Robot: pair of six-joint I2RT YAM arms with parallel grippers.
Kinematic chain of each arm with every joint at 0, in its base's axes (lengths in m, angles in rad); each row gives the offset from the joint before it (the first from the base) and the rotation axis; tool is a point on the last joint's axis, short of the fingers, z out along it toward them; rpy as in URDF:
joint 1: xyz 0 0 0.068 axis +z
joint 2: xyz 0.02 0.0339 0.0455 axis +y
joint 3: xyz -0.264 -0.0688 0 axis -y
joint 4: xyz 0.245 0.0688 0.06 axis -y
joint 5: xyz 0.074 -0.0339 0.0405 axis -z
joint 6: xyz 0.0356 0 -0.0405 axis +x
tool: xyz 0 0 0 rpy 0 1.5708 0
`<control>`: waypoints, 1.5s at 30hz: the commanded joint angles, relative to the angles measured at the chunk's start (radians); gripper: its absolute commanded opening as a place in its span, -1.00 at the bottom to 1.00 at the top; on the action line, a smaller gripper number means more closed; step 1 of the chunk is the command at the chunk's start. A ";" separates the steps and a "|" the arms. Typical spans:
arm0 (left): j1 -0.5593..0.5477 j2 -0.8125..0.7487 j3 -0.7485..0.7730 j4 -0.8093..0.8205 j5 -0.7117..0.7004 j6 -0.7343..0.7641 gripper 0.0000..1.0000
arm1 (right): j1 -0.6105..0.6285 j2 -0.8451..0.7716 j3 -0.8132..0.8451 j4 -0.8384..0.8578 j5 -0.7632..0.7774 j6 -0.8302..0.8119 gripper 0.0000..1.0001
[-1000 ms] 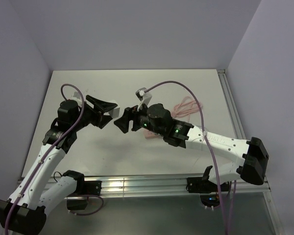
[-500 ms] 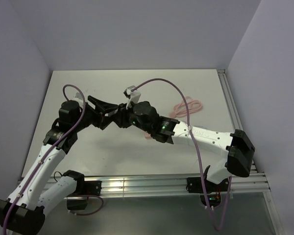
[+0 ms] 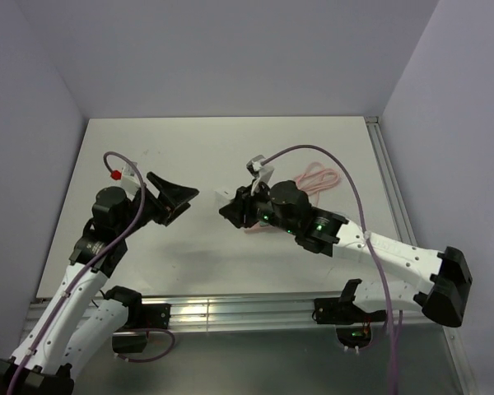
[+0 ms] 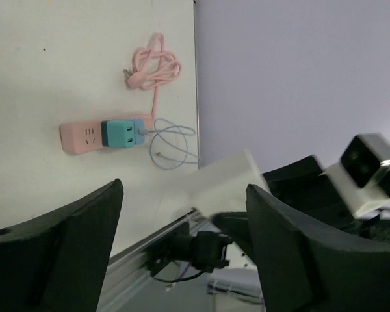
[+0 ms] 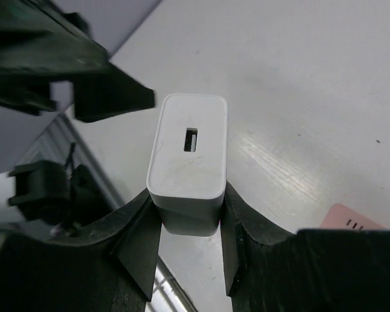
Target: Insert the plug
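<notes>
The teal-green plug (image 4: 122,133) sits against one end of the long pink power strip (image 4: 81,138), seen far off in the left wrist view. From the top the right arm covers it, and only a bit of the strip (image 3: 253,230) shows. My right gripper (image 5: 187,198) is shut on a small white block (image 5: 188,140) with a slot in its face, held above the table's middle (image 3: 224,197). My left gripper (image 3: 174,202) hangs open and holds nothing, a short way left of the block, its dark fingers (image 4: 58,247) wide apart.
A coiled pink cord (image 3: 314,178) lies behind the right arm. A thin pale cable (image 4: 172,146) loops out from the plug. An aluminium rail (image 3: 230,313) runs along the near edge, and a raised strip (image 3: 387,173) borders the table's right side.
The two grippers met over the table's middle. The right one shut on the white block and drew back to the right with it. The left one opened wider and stayed about where it was.
</notes>
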 commanded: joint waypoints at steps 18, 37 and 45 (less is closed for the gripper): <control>-0.250 0.009 -0.074 0.553 0.219 0.244 0.46 | -0.257 -0.136 -0.015 0.089 -0.864 0.139 -1.00; -0.346 0.058 0.031 0.382 0.039 0.345 -0.99 | -0.303 -0.124 0.055 -0.098 -0.791 0.115 0.52; -0.470 0.007 -0.011 0.468 -0.664 0.639 -0.99 | -0.341 -0.064 0.218 -0.469 -0.366 0.234 0.86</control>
